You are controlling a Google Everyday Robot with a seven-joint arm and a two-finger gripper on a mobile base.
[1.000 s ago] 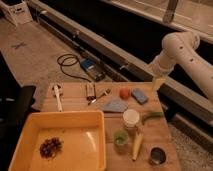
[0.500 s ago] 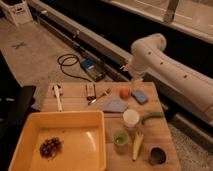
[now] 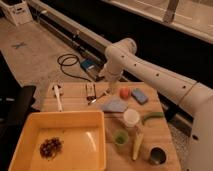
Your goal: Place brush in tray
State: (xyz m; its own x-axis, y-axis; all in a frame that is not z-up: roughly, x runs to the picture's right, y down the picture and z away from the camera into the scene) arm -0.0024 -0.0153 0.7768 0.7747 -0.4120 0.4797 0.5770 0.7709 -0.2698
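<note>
Brush [image 3: 57, 97] lay flat on the wooden counter [image 3: 75, 90], at its far-left part, long axis running roughly front to back, wider end toward the far edge. It sat just beyond the far rim of the tray [image 3: 65, 114], outside it, w/ nothing touching it.

Tray took up the near-left of the counter; a bunch of dark grapes lay inside, near-left.

White arm [image 3: 150, 70] reached in from the right, bent at the wrist, end effector [image 3: 106, 85] pointing down over the far-centre of the counter, above a metal utensil [image 3: 97, 98] w/ a dark handle, well apart from the brush. Released or clenched: can't tell.

Other items:
- Grey-blue cloth [image 3: 114, 105] centre, orange-red round obj [image 3: 125, 93] and blue sponge [image 3: 139, 96] beside it.
- White-topped cup [image 3: 131, 117], green cup [image 3: 120, 137], yellow cob [image 3: 137, 146] and a metal can [image 3: 157, 156] near-right of the tray.
- Green veg [image 3: 152, 117] at the right edge.
- Black cable [image 3: 70, 62] coiled on the floor behind.
</note>
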